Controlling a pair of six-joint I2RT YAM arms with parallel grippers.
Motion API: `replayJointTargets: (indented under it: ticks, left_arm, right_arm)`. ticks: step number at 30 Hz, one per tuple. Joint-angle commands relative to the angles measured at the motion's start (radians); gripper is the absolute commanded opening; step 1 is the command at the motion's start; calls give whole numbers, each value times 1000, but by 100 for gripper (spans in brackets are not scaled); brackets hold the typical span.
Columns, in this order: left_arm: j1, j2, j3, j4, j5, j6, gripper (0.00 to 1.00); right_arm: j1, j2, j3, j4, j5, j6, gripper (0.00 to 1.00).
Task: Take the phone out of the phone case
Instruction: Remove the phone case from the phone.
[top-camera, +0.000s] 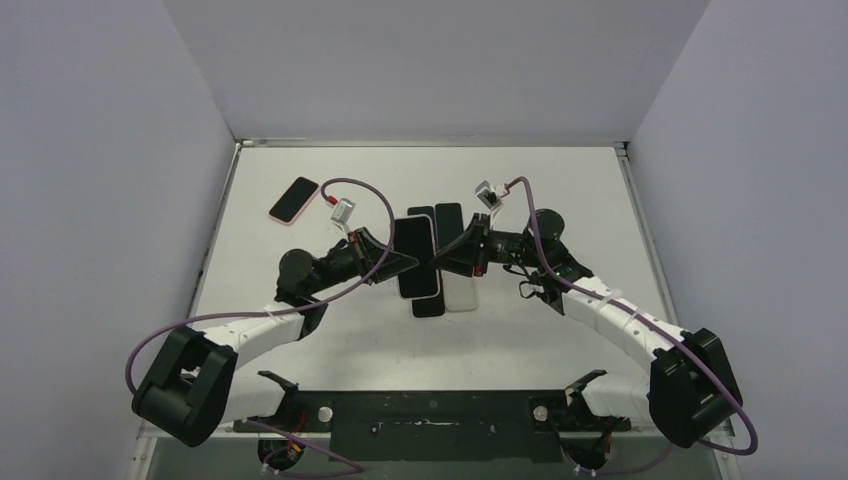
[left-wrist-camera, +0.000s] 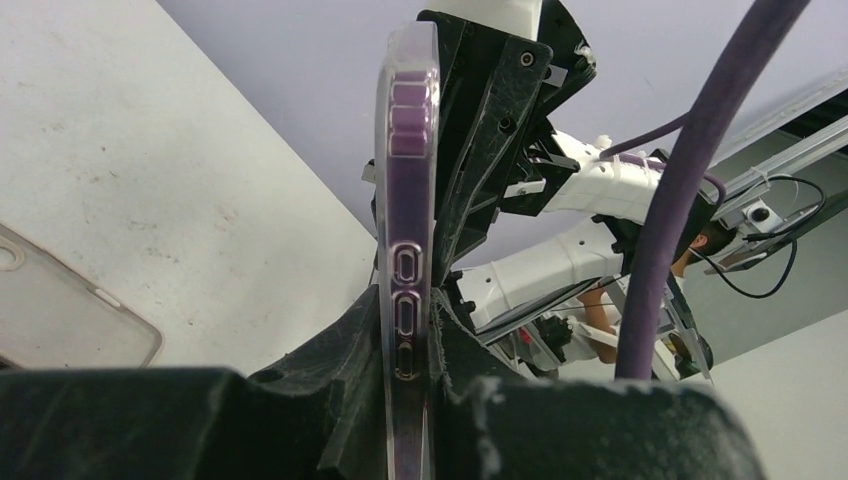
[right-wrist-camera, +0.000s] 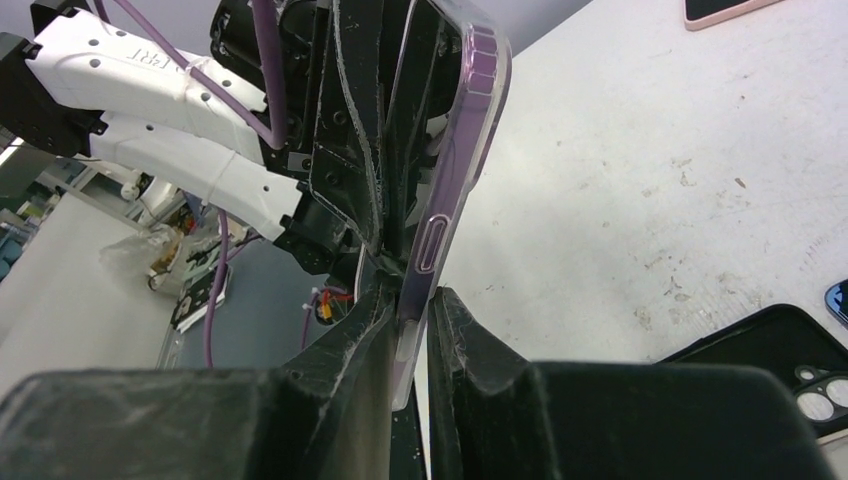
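Note:
A purple phone in a clear case (top-camera: 416, 257) is held above the table between both grippers. My left gripper (top-camera: 405, 263) is shut on its left long edge; in the left wrist view the case (left-wrist-camera: 405, 200) stands edge-on between the fingers of that gripper (left-wrist-camera: 408, 372). My right gripper (top-camera: 443, 260) is shut on the opposite edge; in the right wrist view the case (right-wrist-camera: 452, 170) runs up from that gripper (right-wrist-camera: 412, 320). The phone still sits inside the case.
Under the held phone lie a black phone or case (top-camera: 448, 222), a white one (top-camera: 461, 295) and another black one (top-camera: 428, 306). A pink phone (top-camera: 295, 200) lies at the back left. An empty clear case (left-wrist-camera: 60, 310) and a black case (right-wrist-camera: 790, 365) lie on the table.

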Motion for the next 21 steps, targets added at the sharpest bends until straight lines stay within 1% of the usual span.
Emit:
replayJointTargets:
  ticks: [1,4,7,9,11,14,17,21]
  left_arm:
    - [3,-25,28,44,-9,-39,0]
    - [2,-46,-1,44,-102,-70,0]
    - [2,-71,-34,32,-213,-106,0]
    - [0,-81,-46,10,-284,-125,0]
    - [-3,-86,-60,0,-337,-155,0]
    - [-15,-92,-83,23,-408,-201,0]
    - [-40,-99,-92,30,-465,-215,0]
    - [-91,-99,-94,24,-529,-224,0]
  right_arm:
    - [-11,-29,16,-29,90,-112,3]
    - [-4,-89,-65,29,221,-85,19]
    - [31,-148,-175,153,364,-25,32]
    - [84,-180,-244,223,459,-9,37]
    - [147,-208,-293,261,580,-4,47]
    - [232,-226,-359,334,711,23,60]
    - [305,-204,-433,461,799,61,66]
    - [400,-124,-449,596,858,57,68]
